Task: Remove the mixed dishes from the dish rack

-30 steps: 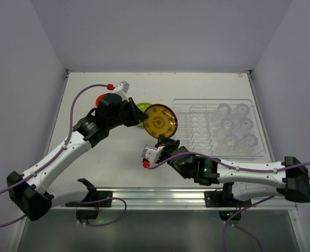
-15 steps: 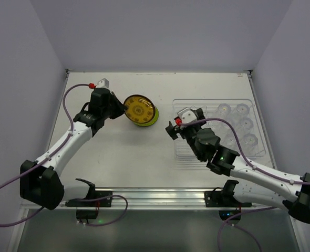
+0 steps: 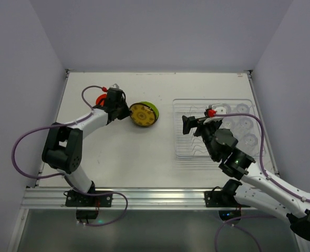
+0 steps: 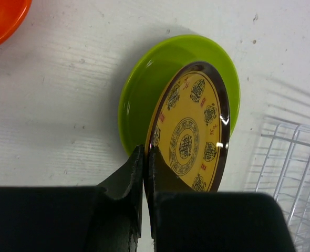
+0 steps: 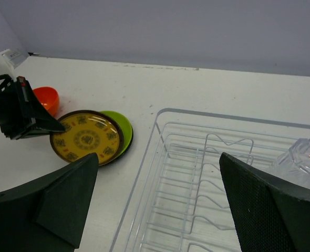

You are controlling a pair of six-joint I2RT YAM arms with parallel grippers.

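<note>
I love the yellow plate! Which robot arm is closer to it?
Left. The left arm's fingers pinch the yellow plate by its rim, over the green plate. The right arm's fingers are open over the dish rack, apart from it.

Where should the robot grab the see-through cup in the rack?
Across its round sides, coming down from above. The clear cup stands in the dish rack with other cups close beside, so the open right gripper probably fits only from the top.

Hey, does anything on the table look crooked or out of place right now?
Only the patterned yellow plate: it sits askew, tilted over the lime green plate rather than flat and centred, its rim pinched in the left claw. Nothing looks spilled or broken.
</note>
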